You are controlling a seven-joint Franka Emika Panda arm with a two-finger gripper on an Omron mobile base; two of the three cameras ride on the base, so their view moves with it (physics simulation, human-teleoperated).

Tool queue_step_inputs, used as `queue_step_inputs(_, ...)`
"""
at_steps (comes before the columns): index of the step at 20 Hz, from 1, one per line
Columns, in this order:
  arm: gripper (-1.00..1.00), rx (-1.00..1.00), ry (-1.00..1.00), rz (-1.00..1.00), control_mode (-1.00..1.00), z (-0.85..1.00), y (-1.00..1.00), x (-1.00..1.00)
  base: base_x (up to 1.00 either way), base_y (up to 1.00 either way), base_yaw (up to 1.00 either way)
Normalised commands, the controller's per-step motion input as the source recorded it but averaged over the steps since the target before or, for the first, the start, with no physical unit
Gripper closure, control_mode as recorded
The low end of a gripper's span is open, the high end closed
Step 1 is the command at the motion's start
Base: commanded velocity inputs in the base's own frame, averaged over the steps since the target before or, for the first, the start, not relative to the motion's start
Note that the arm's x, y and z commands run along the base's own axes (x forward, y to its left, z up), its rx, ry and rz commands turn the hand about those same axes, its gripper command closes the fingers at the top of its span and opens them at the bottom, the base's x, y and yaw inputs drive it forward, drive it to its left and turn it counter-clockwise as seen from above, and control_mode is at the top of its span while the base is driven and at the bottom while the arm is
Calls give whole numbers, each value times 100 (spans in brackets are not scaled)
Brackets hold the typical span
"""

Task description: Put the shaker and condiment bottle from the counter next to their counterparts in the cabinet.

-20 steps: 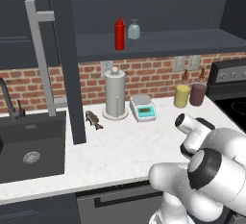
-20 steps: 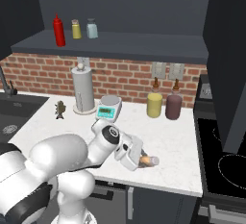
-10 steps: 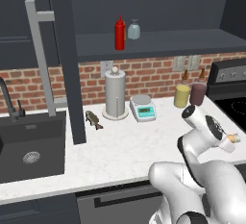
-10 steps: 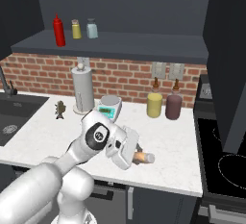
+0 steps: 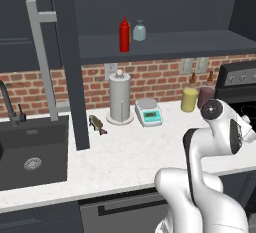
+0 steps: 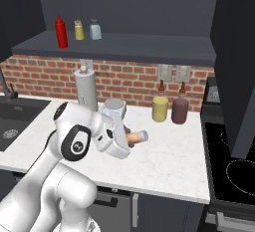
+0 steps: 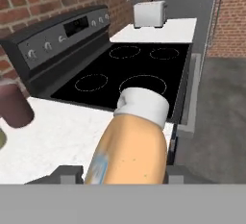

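I've got the orange-tan rounded condiment bottle [image 7: 129, 151] with its pale whitish cap clamped in the two-finger gripper [image 6: 130, 137], lying sideways above the white marbled counter [image 6: 164, 161], cap toward the black stove top [image 7: 129, 76]. The small pale blue-grey shaker [image 5: 139, 30] sits on the dark cabinet shelf [image 5: 165, 44] just beside the tall red squeeze bottle [image 5: 124, 35].

Shaker [image 6: 95, 29] on cabinet [image 6: 149, 47] shelf, right of red bottle [image 6: 61, 32]
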Motion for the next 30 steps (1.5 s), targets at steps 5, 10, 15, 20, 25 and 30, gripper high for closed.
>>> queue_step_inputs(5, 100, -20, -15, 55, -100, 68, 48, -21, 0, 0, 0)
queue_step_inputs(10, 100, -21, -19, 47, -100, 74, 40, -39, 0, 0, 0)
queue_step_inputs(15, 100, -18, -22, 44, -100, 62, 36, -25, 0, 0, 0)
queue_step_inputs(20, 100, -15, -26, 41, -100, 43, 27, 0, 0, 0, 0)
queue_step_inputs(25, 100, -20, -26, 31, -100, 10, 45, -20, 0, 0, 0)
queue_step_inputs(30, 100, -16, -23, 21, -100, 0, 60, -27, 0, 0, 0)
